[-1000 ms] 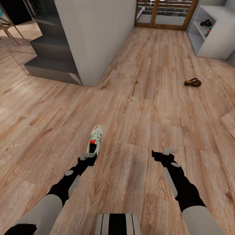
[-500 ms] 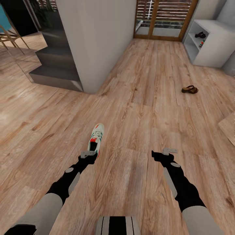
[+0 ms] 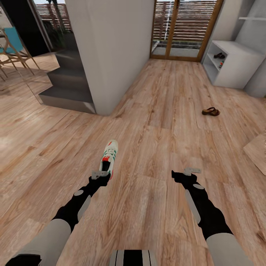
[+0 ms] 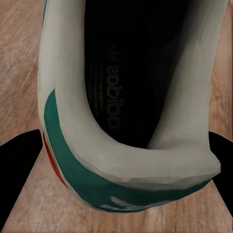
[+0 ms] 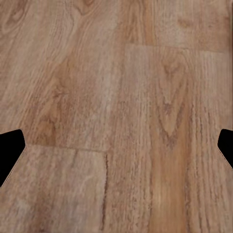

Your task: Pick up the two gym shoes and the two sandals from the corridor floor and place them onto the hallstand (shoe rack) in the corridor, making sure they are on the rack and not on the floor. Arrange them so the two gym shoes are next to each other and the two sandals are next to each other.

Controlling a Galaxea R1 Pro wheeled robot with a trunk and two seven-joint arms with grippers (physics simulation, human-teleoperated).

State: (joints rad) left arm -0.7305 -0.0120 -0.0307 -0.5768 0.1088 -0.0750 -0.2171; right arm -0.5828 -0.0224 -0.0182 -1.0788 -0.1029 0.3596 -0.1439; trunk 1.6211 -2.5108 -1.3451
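Left gripper [image 3: 100,175]: clamped on the heel of a gym shoe [image 3: 109,156], holding it toe-forward above the corridor floor [image 3: 155,140].
Writing: the left wrist view looks down into the gym shoe [image 4: 121,111]; pale letters on its dark insole appear to read "adidas". The head view is too small to show them.
Shoe detail: the wrist view shows the white heel collar, a green band and a sliver of red; the head view shows the green stripes and red tongue patch from above.
Left fingers [image 4: 19,170]: dark tips on either side of the heel.
Right gripper [image 3: 190,171]: spread apart, holding nothing, level with the left gripper.
Right wrist view: bare wood planks, with the two dark fingertips [image 5: 9,153] at opposite edges, well apart.
Sandal [image 3: 210,111]: lies alone on the floor, far ahead to the right.
Hallstand [image 3: 232,62]: beyond the sandal, against the right wall. A dark sandal [image 3: 219,55] sits on a lower shelf; just below it is a second gym shoe [image 3: 221,64], too small to read.
Doorway [image 3: 183,27]: wood-framed, glazed, at the far end.
Steps [image 3: 68,85]: grey, left of a white wall [image 3: 111,48].
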